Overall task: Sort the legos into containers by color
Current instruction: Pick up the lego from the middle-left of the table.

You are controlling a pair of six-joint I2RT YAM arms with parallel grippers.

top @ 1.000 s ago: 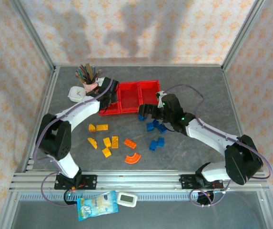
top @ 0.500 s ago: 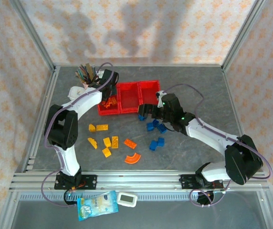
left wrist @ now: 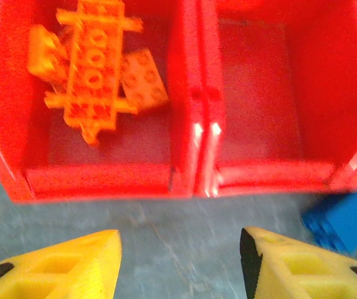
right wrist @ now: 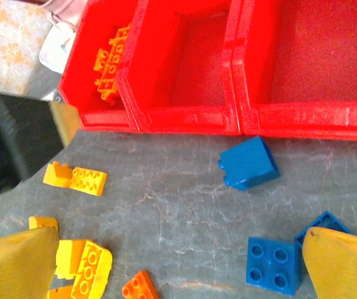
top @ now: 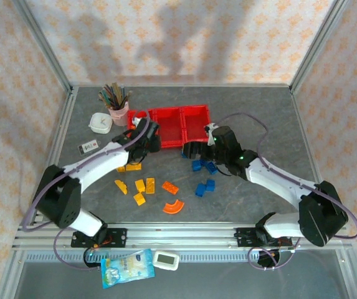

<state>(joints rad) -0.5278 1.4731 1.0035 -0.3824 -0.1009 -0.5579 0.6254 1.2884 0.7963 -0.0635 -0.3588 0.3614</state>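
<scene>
Right wrist view: right hand spread wide, empty, above the blue legos, so centre it over one brick before closing; left hand likewise apart, empty.

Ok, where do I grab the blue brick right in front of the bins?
Come down with the open right gripper and pinch the blue brick across its smooth faces nearest and farthest from the bins. It looks tipped, studs pointing left, so skip that axis, though the bin wall leaves hardly any room for a finger.
</scene>
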